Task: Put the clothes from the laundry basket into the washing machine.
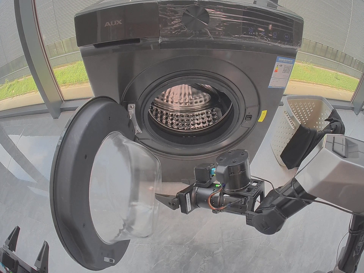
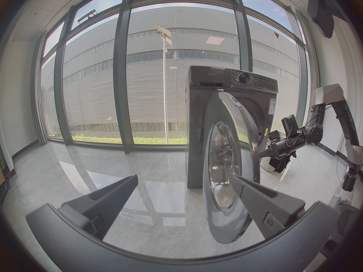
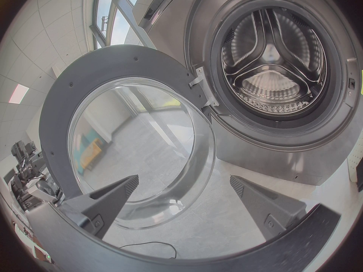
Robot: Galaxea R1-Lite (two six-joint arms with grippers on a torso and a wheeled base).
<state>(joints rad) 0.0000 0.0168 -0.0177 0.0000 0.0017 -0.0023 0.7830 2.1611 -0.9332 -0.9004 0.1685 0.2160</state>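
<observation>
Glass-walled room, washing machine (image 1: 113, 69), door (image 1: 72, 179) open, blue label (image 1: 281, 72), clothes (image 1: 303, 145) over laundry basket (image 1: 303, 110), both jaws spread.

Clothes (image 1: 303, 146) in laundry basket (image 1: 303, 99) right of washing machine (image 1: 113, 69); door (image 1: 72, 171) at left.

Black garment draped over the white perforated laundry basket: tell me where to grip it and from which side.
Probably pinch the bunched hump of the black garment atop the white perforated laundry basket rim, descending from above: it rises clear there, while the rest hangs flat against the outer wall.
</observation>
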